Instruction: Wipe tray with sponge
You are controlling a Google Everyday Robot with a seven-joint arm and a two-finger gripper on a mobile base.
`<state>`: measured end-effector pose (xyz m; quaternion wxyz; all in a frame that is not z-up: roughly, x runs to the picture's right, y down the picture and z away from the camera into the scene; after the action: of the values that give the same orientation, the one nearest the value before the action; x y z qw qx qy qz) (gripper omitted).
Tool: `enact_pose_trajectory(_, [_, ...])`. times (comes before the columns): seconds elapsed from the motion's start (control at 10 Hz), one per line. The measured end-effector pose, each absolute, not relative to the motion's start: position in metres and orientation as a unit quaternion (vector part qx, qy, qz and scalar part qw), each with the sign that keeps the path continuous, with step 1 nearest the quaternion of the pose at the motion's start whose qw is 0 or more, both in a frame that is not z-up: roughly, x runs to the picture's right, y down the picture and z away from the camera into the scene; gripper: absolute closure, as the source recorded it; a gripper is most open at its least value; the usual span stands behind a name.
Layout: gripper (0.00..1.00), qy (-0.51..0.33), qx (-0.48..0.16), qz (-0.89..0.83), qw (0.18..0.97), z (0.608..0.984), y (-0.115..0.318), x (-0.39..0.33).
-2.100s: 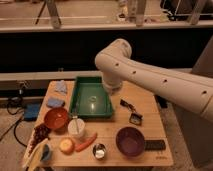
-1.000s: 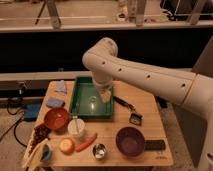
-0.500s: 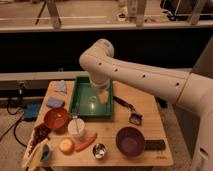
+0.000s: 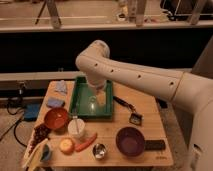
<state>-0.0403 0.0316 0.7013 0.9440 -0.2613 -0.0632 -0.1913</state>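
Counting across the worktop (image 4: 150, 111): one green tray (image 4: 77, 100) sits at the middle of the far edge. Two blue items lie by the far-left corner, a paler cloth (image 4: 61, 87) and a darker pad (image 4: 55, 103) just nearer. One orange bowl (image 4: 56, 119) stands on the left side, with one white cup (image 4: 76, 128) beside it. Along the near edge lie one round orange fruit (image 4: 66, 145), one reddish carrot (image 4: 86, 142), one small metal cup (image 4: 99, 150) and one purple bowl (image 4: 131, 141). One dark block (image 4: 155, 145) touches the purple bowl on the side toward the near-right corner. One black brush (image 4: 131, 114) lies to the right of the tray. A dark red cluster (image 4: 40, 134) and something yellow (image 4: 34, 156) fill the near-left corner.

One white arm (image 4: 135, 75) enters from the right, rises to a bend above the tray's far edge, then drops steeply. Its tool (image 4: 96, 98) points down from high above the tray, near the right wall. A pale yellow patch at its tip looks like the sponge (image 4: 102, 98). Whether the tool is clamped on it or not, I cannot tell.
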Motion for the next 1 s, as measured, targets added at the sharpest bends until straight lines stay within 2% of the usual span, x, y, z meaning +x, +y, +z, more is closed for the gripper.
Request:
enact_pose_trajectory(0.4, [0.74,-0.068,-0.260,-0.192,0.944,0.713,0.038,-0.050])
enact_pose_trajectory(0.5, [0.78,-0.068,-0.260,-0.195,0.943,0.714,0.038,-0.054])
enact_pose_trajectory(0.6, [0.76,-0.070,-0.261,-0.200,0.942,0.717,0.039,-0.060])
enact_pose_trajectory(0.8, [0.59,-0.072,-0.261,-0.207,0.940,0.723,0.039,-0.068])
enact_pose_trajectory(0.9, [0.53,-0.073,-0.261,-0.210,0.939,0.726,0.040,-0.070])
enact_pose_trajectory(1.0, [0.51,-0.073,-0.262,-0.213,0.939,0.728,0.042,-0.071])
